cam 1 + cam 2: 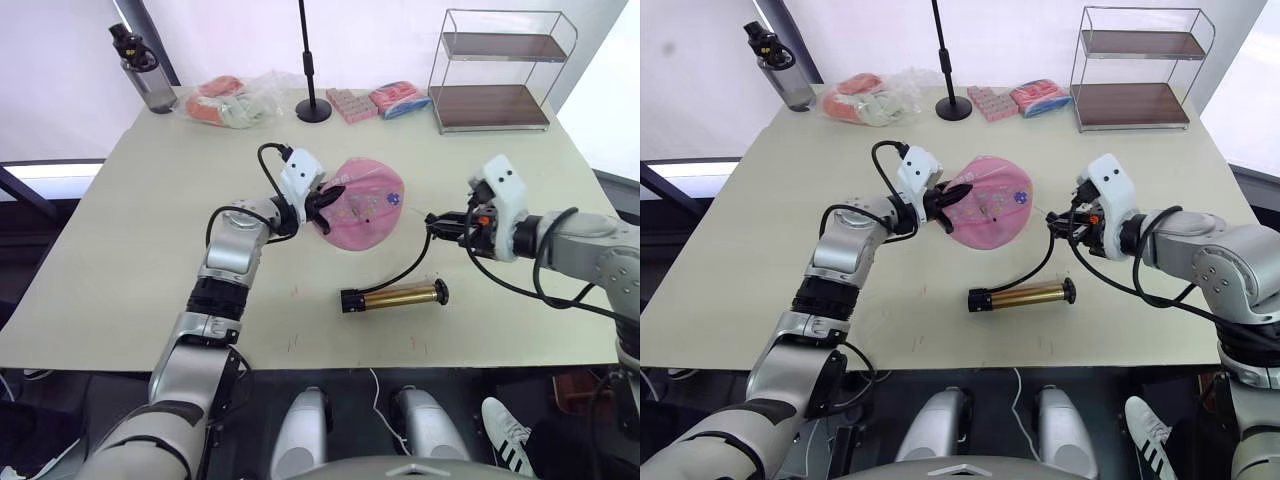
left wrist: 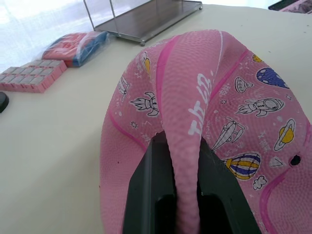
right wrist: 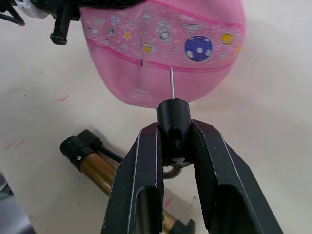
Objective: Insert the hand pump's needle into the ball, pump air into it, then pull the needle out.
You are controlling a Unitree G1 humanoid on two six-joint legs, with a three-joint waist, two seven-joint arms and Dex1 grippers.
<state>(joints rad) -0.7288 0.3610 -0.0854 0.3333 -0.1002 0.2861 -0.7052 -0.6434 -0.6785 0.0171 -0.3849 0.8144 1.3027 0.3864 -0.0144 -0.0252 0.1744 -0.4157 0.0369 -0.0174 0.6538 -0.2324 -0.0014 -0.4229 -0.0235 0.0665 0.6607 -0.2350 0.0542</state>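
You've got the ball [image 1: 362, 203] in pink with darker pink seam lines, white lettering, and printed stickers: rockets, a striped balloon, a blue polka-dot planet, a yellow ringed one. The hand pump [image 1: 395, 297] just beside the ball is gold-bronze with black end caps and a black hose. The needle [image 3: 171, 84] is silver in a black fitting. Both grippers, left [image 2: 181, 195] and right [image 3: 174, 146], have black fingers. The table [image 1: 120, 250] is pale beige. Beyond the ball: pink packets [image 1: 352, 103], a black stand pole [image 1: 308, 60], a wire shelf [image 1: 497, 70] with brown boards.
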